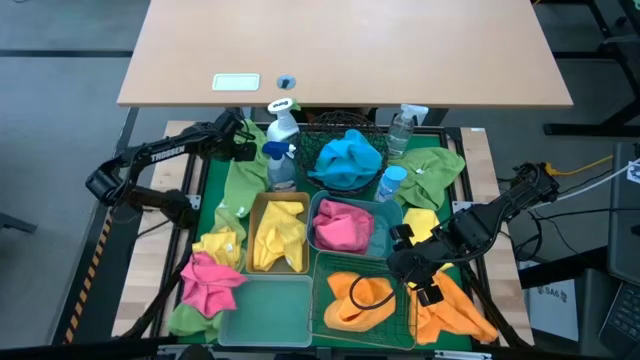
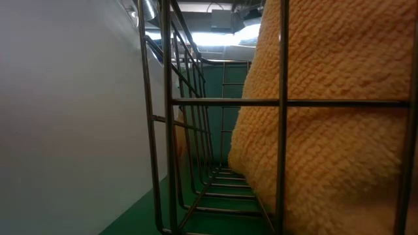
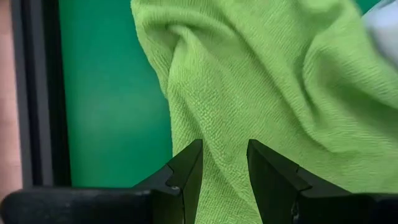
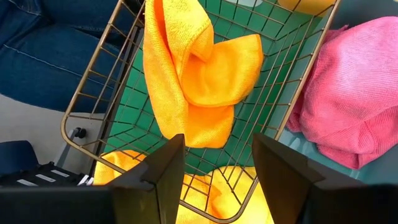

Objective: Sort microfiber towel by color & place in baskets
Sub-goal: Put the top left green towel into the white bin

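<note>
My left gripper (image 3: 224, 155) is open at the table's far left, over a loose green microfiber towel (image 3: 261, 81) that lies on the green mat (image 1: 250, 170); whether the fingertips touch it, I cannot tell. My right gripper (image 4: 217, 155) hangs open above the wire basket (image 4: 109, 81), which holds an orange towel (image 4: 193, 81). Nothing is between its fingers. A yellow towel fills the amber bin (image 1: 277, 235), a pink one the teal bin (image 1: 342, 228), and a blue one the round black basket (image 1: 348, 160). The pale-green bin (image 1: 265, 312) stands near left.
Loose towels lie around the bins: pink (image 1: 210, 282), yellow (image 1: 218, 245) and green (image 1: 190, 318) at near left, green (image 1: 437, 168), yellow (image 1: 425, 222) and orange (image 1: 455, 312) at right. Spray bottles (image 1: 282, 140) (image 1: 400, 128) (image 1: 390, 182) stand by the black basket.
</note>
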Controlling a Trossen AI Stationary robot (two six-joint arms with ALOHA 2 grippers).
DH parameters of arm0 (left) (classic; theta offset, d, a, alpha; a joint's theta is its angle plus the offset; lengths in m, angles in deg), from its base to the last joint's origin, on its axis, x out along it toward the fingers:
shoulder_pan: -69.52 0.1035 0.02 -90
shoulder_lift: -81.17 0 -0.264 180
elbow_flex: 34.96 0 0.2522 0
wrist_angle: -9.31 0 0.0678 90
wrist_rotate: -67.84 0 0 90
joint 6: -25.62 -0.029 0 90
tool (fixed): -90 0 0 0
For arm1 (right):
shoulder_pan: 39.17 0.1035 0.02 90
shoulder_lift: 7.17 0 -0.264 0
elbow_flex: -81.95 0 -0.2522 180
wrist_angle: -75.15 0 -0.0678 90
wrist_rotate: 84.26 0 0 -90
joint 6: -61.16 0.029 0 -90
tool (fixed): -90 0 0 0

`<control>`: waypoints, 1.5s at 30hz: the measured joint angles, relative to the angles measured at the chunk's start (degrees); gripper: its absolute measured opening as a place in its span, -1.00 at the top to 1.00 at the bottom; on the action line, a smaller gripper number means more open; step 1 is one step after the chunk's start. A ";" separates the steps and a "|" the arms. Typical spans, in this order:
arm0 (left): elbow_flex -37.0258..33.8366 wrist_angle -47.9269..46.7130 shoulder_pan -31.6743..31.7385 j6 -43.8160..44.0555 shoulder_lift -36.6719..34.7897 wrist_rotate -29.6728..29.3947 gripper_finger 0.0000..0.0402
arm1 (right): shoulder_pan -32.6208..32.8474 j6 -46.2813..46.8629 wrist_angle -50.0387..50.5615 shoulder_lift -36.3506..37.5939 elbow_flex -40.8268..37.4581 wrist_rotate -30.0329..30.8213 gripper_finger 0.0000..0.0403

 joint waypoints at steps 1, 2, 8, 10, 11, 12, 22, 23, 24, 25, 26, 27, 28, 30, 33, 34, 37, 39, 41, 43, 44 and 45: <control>0.00 0.00 0.00 0.02 0.79 0.15 0.41 | 0.00 0.00 -0.01 0.00 0.00 0.00 0.08; 0.00 -0.02 0.00 0.02 1.61 0.41 0.41 | 0.00 0.00 -0.01 0.00 0.00 0.00 0.07; 0.00 -0.02 0.00 -0.02 6.82 1.44 0.41 | 0.00 0.00 -0.01 -0.02 0.00 0.00 0.08; 0.00 -0.02 0.00 -0.02 8.23 1.44 0.41 | 0.00 0.00 -0.01 -0.02 0.00 0.00 0.07; 0.00 -0.02 0.00 -0.02 8.81 1.44 0.41 | 0.00 0.00 -0.01 -0.02 0.00 0.00 0.08; 0.00 0.00 0.00 -0.04 9.40 1.45 0.41 | 0.00 0.00 -0.03 -0.02 0.00 0.00 0.07; 0.22 0.08 -0.02 -1.94 11.65 1.46 0.41 | 0.02 0.01 1.26 -0.02 0.00 0.00 0.08; 0.20 0.07 -0.02 -1.99 11.67 1.53 0.41 | 0.02 0.02 1.76 -0.02 0.00 0.02 0.08; 0.20 0.07 -0.02 -1.99 11.67 1.61 0.43 | 0.02 0.00 2.23 -0.02 0.00 0.06 0.07; 0.20 0.07 -0.02 -2.01 11.69 1.67 0.45 | 0.02 0.00 2.78 -0.02 0.00 0.12 0.08; 0.20 0.08 -0.02 -2.01 11.71 1.73 0.49 | 0.04 0.00 3.38 -0.02 0.00 0.28 0.08; 0.20 0.12 -0.02 -2.01 11.71 1.83 0.53 | 0.07 0.00 3.81 -0.02 0.00 0.67 0.07; 0.20 0.13 -0.02 -2.01 11.71 1.92 0.57 | 0.07 0.00 4.16 -0.02 0.00 1.18 0.07; 0.20 0.18 -0.02 -2.02 11.74 2.33 0.68 | 0.07 -0.13 5.80 0.21 0.02 2.80 0.08; 0.14 0.28 -0.02 -2.05 11.76 3.14 0.87 | 0.07 -0.09 7.50 1.58 0.01 6.01 0.08; 0.15 0.26 -0.02 -2.05 11.76 3.23 0.93 | 0.07 -0.09 7.86 2.32 0.00 7.10 0.08; 0.22 0.16 -0.03 -2.33 11.68 3.96 0.97 | 0.07 -0.13 7.84 5.00 -0.10 9.73 0.08; 0.88 -0.88 -0.01 -3.50 11.76 4.99 0.97 | 0.07 -0.15 7.19 7.36 -1.19 11.30 0.08; 1.56 -2.62 -0.01 -3.90 11.65 6.46 0.98 | 0.04 -0.16 6.79 10.20 -2.95 14.01 0.08; 2.33 -4.62 -0.04 -6.31 11.19 8.54 0.98 | 0.04 0.12 6.01 12.99 -5.10 17.40 0.08; 2.92 -5.31 -0.06 -7.41 10.77 9.57 0.99 | 0.02 0.50 5.43 14.45 -6.27 19.06 0.08; 3.53 -5.94 -0.07 -7.98 10.15 10.27 0.99 | 0.00 1.20 4.88 15.81 -7.58 20.38 0.08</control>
